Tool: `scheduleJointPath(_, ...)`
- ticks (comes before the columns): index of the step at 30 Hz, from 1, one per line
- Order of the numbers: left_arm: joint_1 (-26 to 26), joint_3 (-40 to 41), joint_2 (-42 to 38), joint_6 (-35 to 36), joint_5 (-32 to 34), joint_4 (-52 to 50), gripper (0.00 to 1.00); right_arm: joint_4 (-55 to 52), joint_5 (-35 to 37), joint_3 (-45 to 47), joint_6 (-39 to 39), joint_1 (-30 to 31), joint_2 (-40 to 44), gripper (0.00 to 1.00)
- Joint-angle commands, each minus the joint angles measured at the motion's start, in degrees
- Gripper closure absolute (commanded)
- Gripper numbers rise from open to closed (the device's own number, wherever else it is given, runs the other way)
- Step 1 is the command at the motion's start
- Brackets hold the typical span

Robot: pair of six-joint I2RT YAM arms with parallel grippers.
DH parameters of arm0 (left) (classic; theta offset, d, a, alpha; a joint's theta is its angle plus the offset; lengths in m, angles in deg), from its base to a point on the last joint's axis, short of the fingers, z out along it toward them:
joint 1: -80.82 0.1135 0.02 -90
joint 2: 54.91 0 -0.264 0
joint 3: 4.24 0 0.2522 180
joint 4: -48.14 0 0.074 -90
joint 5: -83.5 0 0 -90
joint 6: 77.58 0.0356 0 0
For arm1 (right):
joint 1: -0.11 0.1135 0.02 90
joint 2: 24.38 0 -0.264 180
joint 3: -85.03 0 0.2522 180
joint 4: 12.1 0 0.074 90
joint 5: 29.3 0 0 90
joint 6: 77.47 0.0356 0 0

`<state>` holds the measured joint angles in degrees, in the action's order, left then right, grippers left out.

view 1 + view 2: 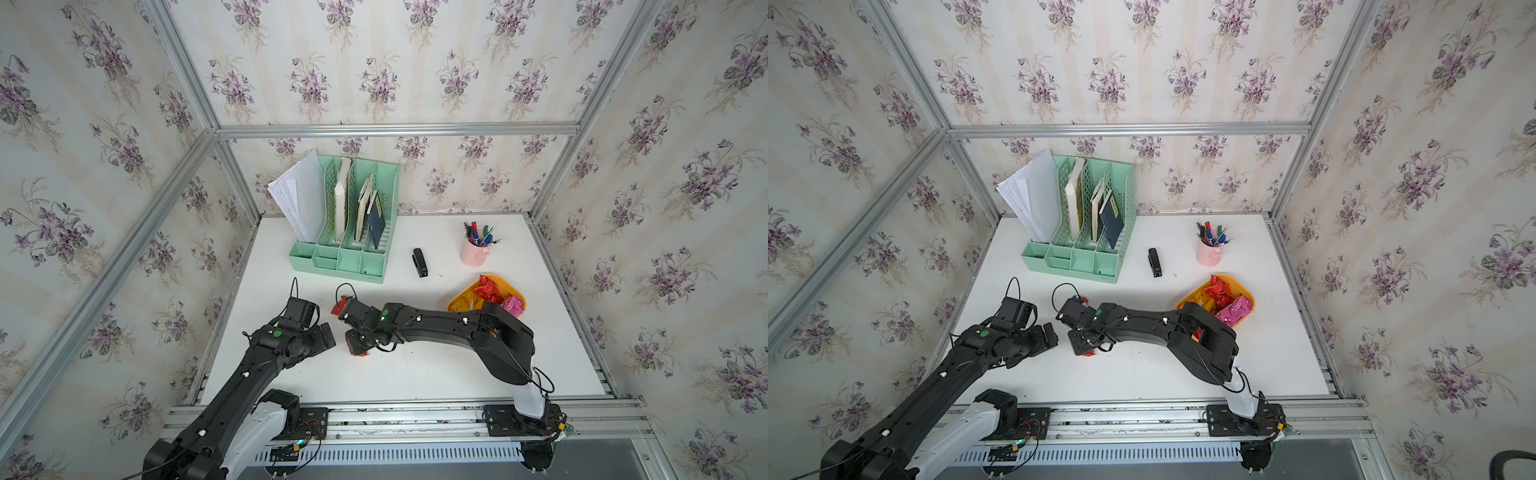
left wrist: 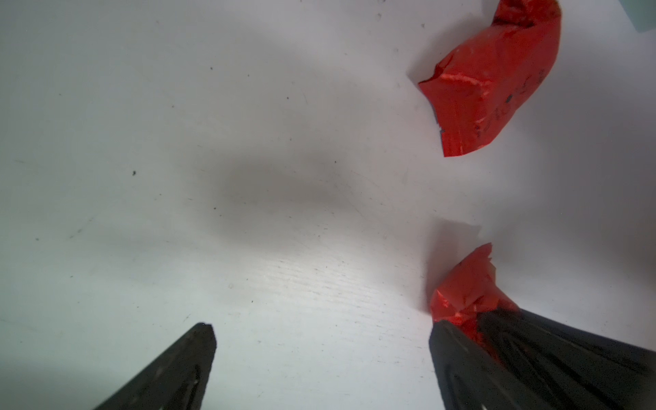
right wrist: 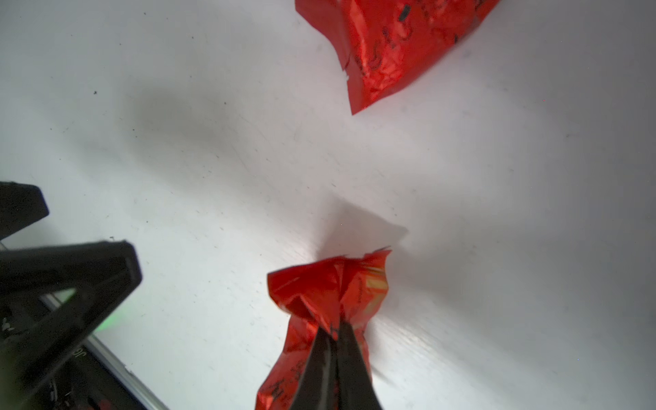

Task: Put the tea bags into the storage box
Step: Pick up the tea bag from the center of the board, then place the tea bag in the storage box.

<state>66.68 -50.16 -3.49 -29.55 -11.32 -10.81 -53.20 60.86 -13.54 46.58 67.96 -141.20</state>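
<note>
Tea bags [image 1: 489, 291] heaped in storage box [image 1: 459, 302].

Right arm [image 1: 440, 330] partly covering the yellow tray [image 1: 460, 300], picture edge cropping the pinched tea bag [image 3: 319, 291] and a loose tea bag [image 3: 390, 46]

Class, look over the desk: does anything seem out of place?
Outside the yellow storage box: a loose red tea bag on the table, and a crumpled red tea bag in the right gripper's shut fingers.
</note>
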Motion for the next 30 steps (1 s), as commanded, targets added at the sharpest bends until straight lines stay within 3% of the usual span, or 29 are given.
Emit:
scheduleJointPath(1, 0.08, -0.73, 0.13, 0.67, 0.60, -0.69, 0.01, -2.65, 1.88, 0.01, -0.01, -0.29, 2.17, 1.00)
scheduleJointPath(7, 0.08, -3.94, 3.30, 3.79, -1.40, 0.84, 0.01, -2.67, 1.57, 6.79, 6.26, -5.47, 11.80, 1.00)
scheduleJointPath(12, -0.69, -7.95, 8.90, 4.63, -4.69, 3.49, 0.01, -1.93, 1.48, 16.72, 11.11, -14.60, 25.89, 1.00)
scheduleJointPath(15, -1.97, -10.01, 12.22, 4.34, -5.02, 5.56, 0.01, -4.20, 1.91, 21.74, 12.25, -23.82, 33.90, 1.00)
scheduleJointPath(21, -4.94, -13.90, 18.23, 3.40, -4.70, 7.86, 0.01, -5.07, -4.30, 30.51, 10.32, -48.87, 45.44, 1.00)
scheduleJointPath(25, -5.91, -16.07, 21.46, 4.20, -2.34, 8.60, 0.01, -4.07, -7.57, 33.10, 7.10, -60.65, 46.85, 1.00)
scheduleJointPath(30, -5.90, -23.92, 27.89, 9.97, 1.18, 6.06, 0.01, -4.80, -8.11, 31.87, 4.39, -66.15, 42.51, 1.00)
